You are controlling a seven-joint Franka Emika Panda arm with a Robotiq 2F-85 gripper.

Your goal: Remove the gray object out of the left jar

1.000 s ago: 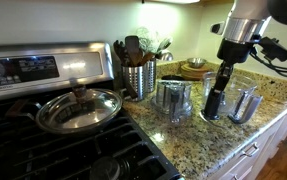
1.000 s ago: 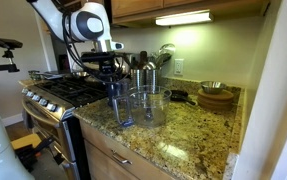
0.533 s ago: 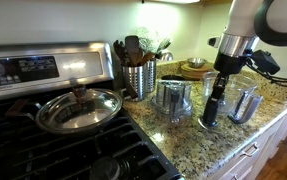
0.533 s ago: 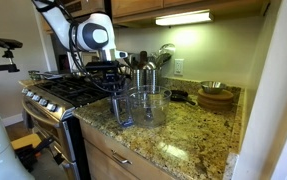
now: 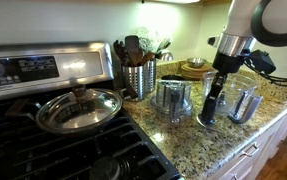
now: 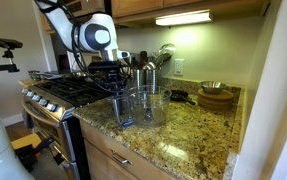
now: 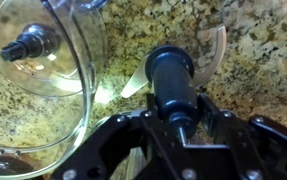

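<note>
The gray object [image 7: 171,85] stands upright outside the left jar [image 7: 86,90], just beside that jar's clear curved wall, over the speckled granite counter [image 7: 263,60]. In the wrist view its round dark top faces the camera and a pale curved blade juts from lower down on it toward the counter. The pincer [image 7: 179,128] is opening around the gray object, its two black fingers to either side of the upper shaft. In an exterior view the gray object [image 5: 211,104] points straight down below the pincer [image 5: 220,72], its lower end at or right above the counter [image 5: 183,135]; whether it touches cannot be told. The left jar is see-through, with a dark hub standing in the middle of its floor. In that exterior view the gray object sits between a narrower clear jar with gray innards [image 5: 173,100] and a larger clear bowl with a gray handle, near both but apart from them. Farther back a metal utensil holder [image 5: 138,78] filled with dark tools stands on the counter, and beside it a pan with a glass lid [image 5: 78,108] rests on the black stove [image 5: 43,140]. In an exterior view, stacked round wooden boards with a metal bowl on top sit well apart near the wall.
</note>
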